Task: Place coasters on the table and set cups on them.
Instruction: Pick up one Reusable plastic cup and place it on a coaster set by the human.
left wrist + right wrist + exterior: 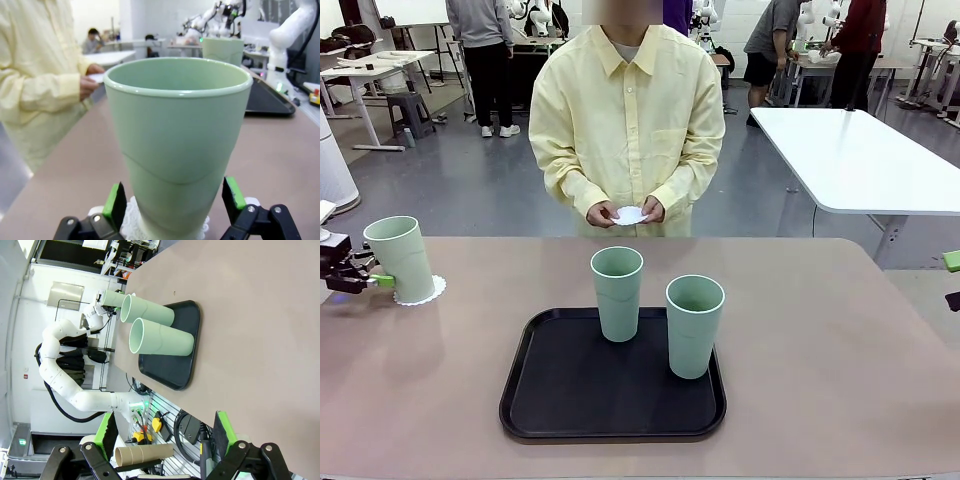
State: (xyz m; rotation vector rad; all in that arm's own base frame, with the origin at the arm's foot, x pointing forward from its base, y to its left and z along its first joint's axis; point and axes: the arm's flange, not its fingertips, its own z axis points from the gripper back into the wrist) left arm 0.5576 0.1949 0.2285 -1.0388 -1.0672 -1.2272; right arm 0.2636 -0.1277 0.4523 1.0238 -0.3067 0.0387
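One mint-green cup [400,258] stands upright on a lacy white coaster [422,292] at the table's [820,350] far left. My left gripper [388,279] is open, its green pads [116,202] on either side of that cup's [180,135] base, just above the coaster [131,222]. Two more cups [618,293] [694,325] stand on the black tray [610,420]. The person holds another coaster [629,215] in both hands at the far edge. My right gripper [953,281] is open at the right edge, with nothing between its fingers [162,435].
The tray [175,375] lies at the middle front of the table [260,315], with bare tabletop to its left and right. A white table [860,160] stands behind on the right. A cardboard tube [142,454] lies below the table edge in the right wrist view.
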